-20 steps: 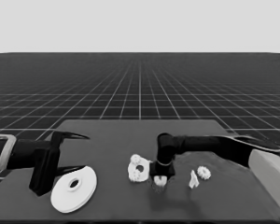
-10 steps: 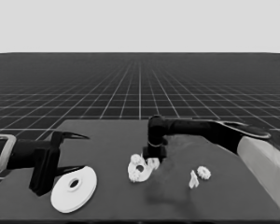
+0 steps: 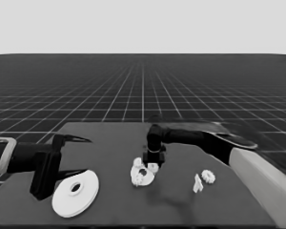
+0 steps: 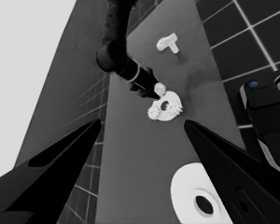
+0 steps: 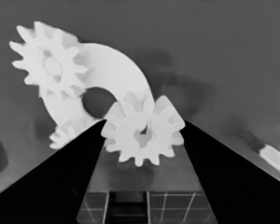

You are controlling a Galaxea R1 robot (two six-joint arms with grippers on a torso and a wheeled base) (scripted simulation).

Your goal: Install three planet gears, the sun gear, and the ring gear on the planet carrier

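Note:
My right gripper (image 3: 153,163) hangs over the far edge of the smaller round part (image 3: 139,178), shut on a planet gear (image 5: 143,131) held between its fingers. That part (image 5: 123,72) carries two gears (image 5: 49,65) on its rim. One of them (image 5: 69,134) shows partly behind a finger. The left wrist view shows the same gripper (image 4: 155,91) at the smaller round part (image 4: 167,111). The larger round part (image 3: 76,192) lies flat at the table's left end. My left gripper (image 4: 142,122) waits open beside it, holding nothing.
One loose gear (image 3: 209,176) and the thin white piece (image 3: 197,183) lie side by side to the right of the smaller round part. Dark machinery with blue lights (image 4: 266,112) stands past the table's edge in the left wrist view.
My right gripper has lifted a gear from the table on the smaller round part's right and carried it left to that part's far edge. The left arm has not moved.

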